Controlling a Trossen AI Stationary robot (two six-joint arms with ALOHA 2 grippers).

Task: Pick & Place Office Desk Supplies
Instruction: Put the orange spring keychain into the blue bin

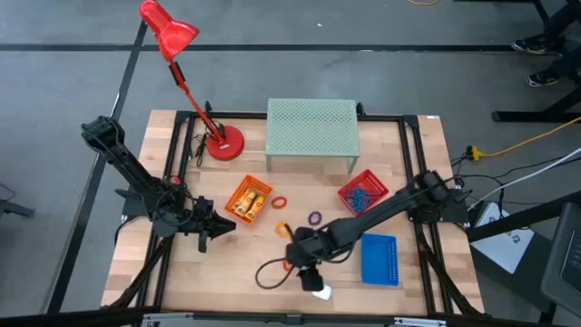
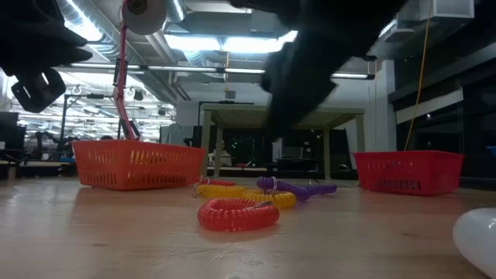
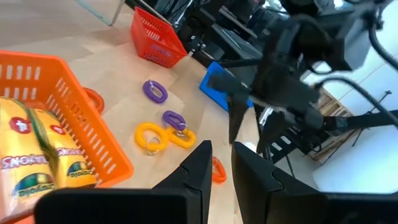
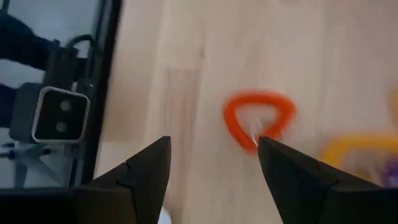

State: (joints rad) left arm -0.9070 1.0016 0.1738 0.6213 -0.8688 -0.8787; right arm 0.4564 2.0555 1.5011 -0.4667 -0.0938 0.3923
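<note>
Right now the right pincer (image 4: 211,168) hangs over the near middle of the tabletop (image 1: 408,154) with its fingers spread wide and nothing between them, aimed down at an orange loop (image 4: 257,118) lying flat on the wood just ahead of its tips. That stance suggests a grasp in preparation: the jaws are wide enough to straddle the loop's rim.

Close by lie more loops, a yellow loop (image 3: 149,135) and a purple loop (image 3: 154,91) among them, loose on the wood between the baskets. The orange basket (image 1: 248,200) stands left of centre and already holds the yellow crayon packs; the red basket (image 1: 363,192) sits to the right and farther back with loops inside, and the blue basket (image 1: 379,260) lies near the right edge, so sorting seems partly done.

The left pincer (image 3: 214,171) waits at the left, beside the orange basket, fingers nearly together and gripping nothing, probably kept clear of the working arm.
</note>
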